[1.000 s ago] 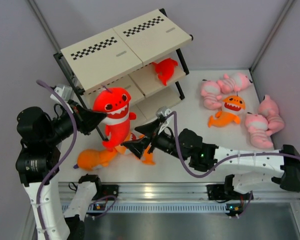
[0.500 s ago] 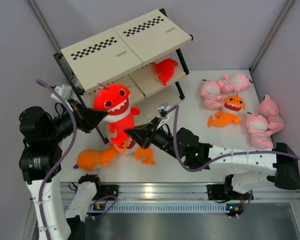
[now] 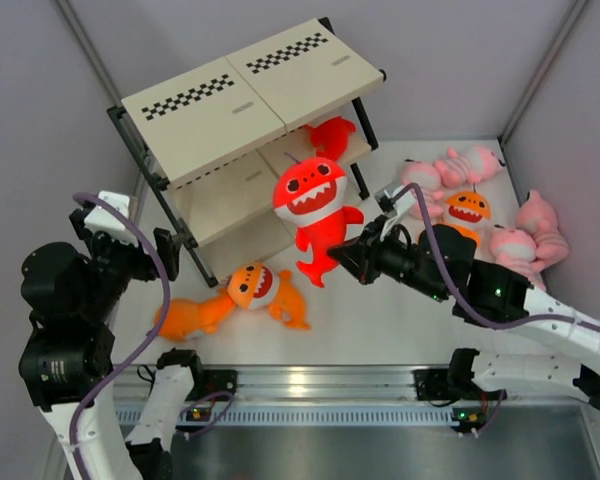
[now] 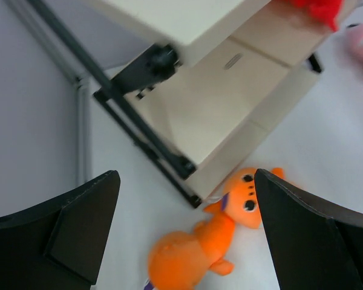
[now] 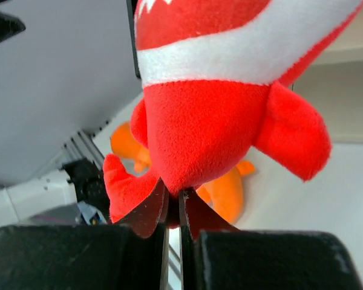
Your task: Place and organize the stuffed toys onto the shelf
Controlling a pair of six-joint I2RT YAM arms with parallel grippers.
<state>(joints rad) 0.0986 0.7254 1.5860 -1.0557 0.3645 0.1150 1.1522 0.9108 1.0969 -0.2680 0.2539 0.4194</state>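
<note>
As left tool [image 4: 183, 175] opened, right tool [image 5: 172, 199] took shark [image 3: 315, 205].

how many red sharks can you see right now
2. One red shark hangs from the right gripper in front of the shelf; the other red shark lies on its middle level, partly under the top. More could be hidden there.

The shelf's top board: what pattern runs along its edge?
Black-and-white checkered strips, clearest in the top external view.
</note>
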